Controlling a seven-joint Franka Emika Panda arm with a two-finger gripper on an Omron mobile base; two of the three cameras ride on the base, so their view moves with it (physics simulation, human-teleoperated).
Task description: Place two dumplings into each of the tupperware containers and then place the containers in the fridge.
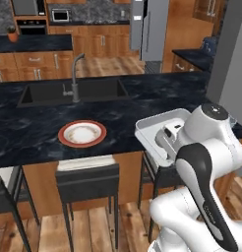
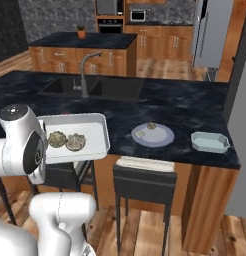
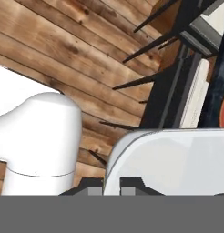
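Presently: two dumplings point(image 2: 66, 140) on white tray point(image 2: 97, 134), one container point(image 2: 210, 142) unfilled on desk point(image 2: 185, 110), fridge point(image 2: 212, 32) step pending, gripper point(image 3: 112, 186) clenched.

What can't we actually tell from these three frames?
- Left base view: the arm covers most of the white tray and hides its contents.
- Hand view: the end effector fingertips are cut by the bottom edge, so contact with the tray is unclear.
- Right base view: the top edge cuts off the fridge.
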